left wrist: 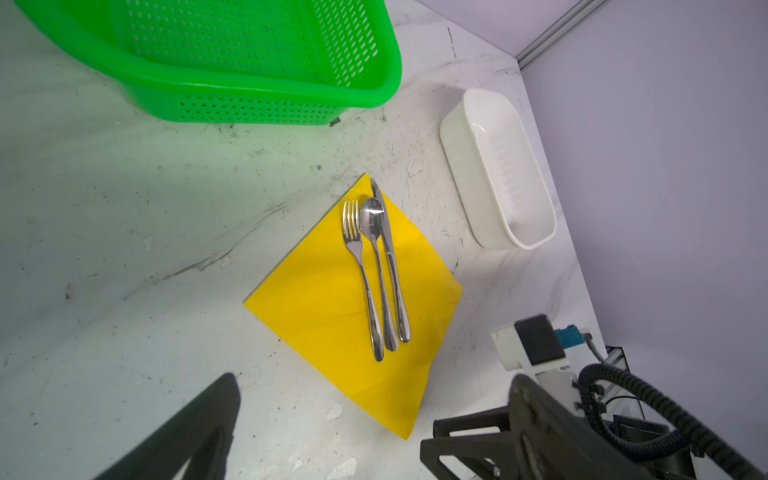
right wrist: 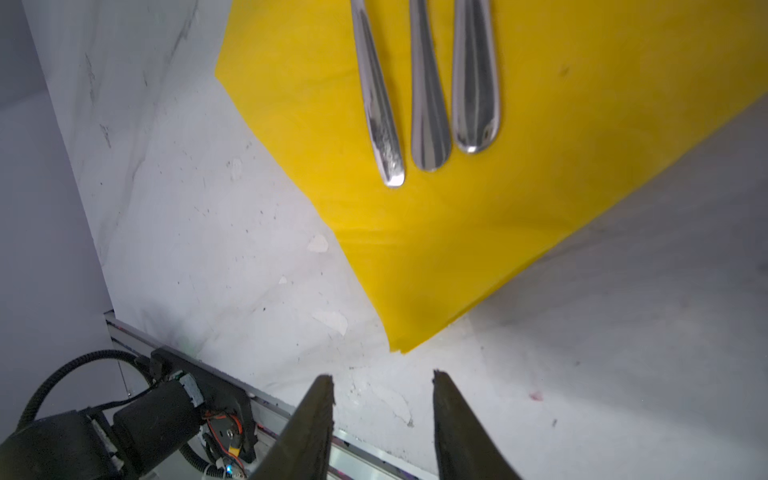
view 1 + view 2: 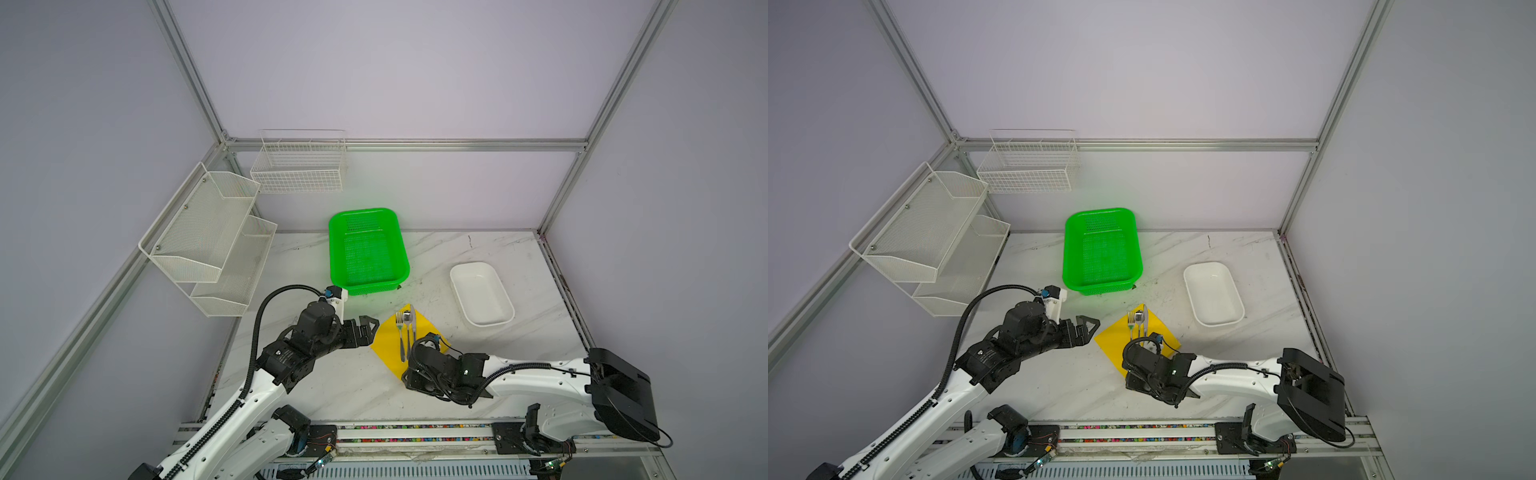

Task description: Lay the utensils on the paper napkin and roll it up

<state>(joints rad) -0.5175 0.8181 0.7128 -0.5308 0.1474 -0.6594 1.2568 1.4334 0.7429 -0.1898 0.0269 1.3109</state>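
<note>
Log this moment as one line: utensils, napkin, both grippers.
on napkin: fork, spoon, knife, side by side | napkin: flat, unrolled | left gripper: open, empty, beside napkin | right gripper: open, empty, near napkin corner
</note>
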